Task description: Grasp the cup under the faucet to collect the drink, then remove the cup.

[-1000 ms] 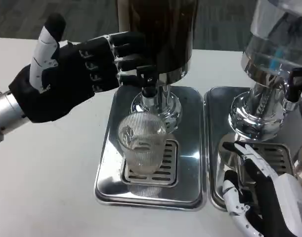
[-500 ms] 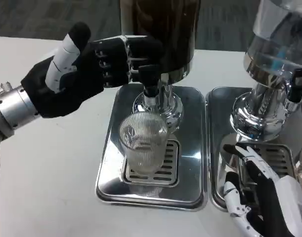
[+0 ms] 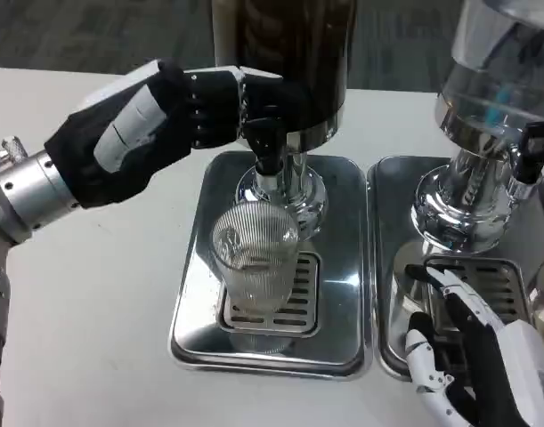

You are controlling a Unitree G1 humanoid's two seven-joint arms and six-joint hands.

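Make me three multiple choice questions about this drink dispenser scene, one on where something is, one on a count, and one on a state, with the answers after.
1. Where does the ribbed clear cup stand?
A. On the drain grate under the black faucet
B. On the bare white table
C. Inside the right hand

2. How many steel drip trays are on the table?
A. One
B. Two
C. Four

3. What is the left hand doing?
A. Gripping the cup
B. Lying flat on the table
C. Reaching to the faucet at the dark dispenser, fingers at the tap

Answers:
1 A, the cup sits on the slotted grate directly below the faucet.
2 B, one tray holds the cup and a second tray lies to its right.
3 C, the hand is raised with its fingers at the faucet, away from the cup.
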